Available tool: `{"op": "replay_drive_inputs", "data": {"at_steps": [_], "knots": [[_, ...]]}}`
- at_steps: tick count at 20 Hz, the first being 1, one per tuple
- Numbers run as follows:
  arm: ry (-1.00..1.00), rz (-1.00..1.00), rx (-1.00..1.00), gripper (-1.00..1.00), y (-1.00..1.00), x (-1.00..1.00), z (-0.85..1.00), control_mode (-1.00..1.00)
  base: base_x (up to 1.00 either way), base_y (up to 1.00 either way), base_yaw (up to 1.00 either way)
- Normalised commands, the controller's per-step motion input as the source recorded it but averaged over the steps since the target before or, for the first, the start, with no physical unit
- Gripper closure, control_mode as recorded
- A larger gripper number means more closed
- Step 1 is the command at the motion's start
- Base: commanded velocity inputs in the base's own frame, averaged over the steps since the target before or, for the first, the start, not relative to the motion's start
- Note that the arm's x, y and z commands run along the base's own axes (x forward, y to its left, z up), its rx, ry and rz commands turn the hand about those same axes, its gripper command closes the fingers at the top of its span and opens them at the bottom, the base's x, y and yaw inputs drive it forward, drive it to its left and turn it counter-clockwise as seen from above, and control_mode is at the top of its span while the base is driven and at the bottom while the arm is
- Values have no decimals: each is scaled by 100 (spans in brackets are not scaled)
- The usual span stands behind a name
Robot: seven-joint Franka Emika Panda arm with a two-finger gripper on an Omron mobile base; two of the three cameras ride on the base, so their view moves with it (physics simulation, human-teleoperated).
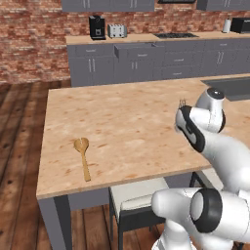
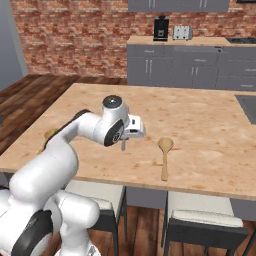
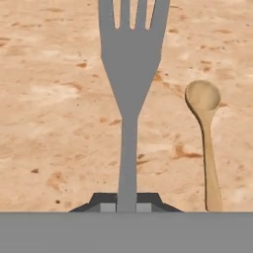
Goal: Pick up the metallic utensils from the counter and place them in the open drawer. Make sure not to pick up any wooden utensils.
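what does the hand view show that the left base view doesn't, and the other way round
Hand view: all but the tine tips of the slim silver fork, its handle clamped between the gripper's dark fingertips, tines pointing away, above the counter, beside one light-brown wooden spoon.

Left base view: another wooden spoon near the island's front left edge, the white arm, and the open grey drawer on the far cabinet run under the black coffee machine and toaster.

Both: the pale speckled wood counter, and the fork, whose tine tips poke up past the arm in the left base view.
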Motion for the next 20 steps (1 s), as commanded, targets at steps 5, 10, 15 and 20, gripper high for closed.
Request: {"op": "replay_drive_inputs", "data": {"at_steps": [5, 10, 15, 20], "knots": [[-14, 0, -1, 100, 58, -74, 55, -100, 0, 0, 0], [-3, 0, -2, 100, 20, -16, 3, 100, -50, 80, 0], [0, 0, 0, 100, 0, 0, 0, 100, -34, 100, 0], [0, 0, 0, 100, 0, 0, 0, 100, -8, 100, 0]]}}
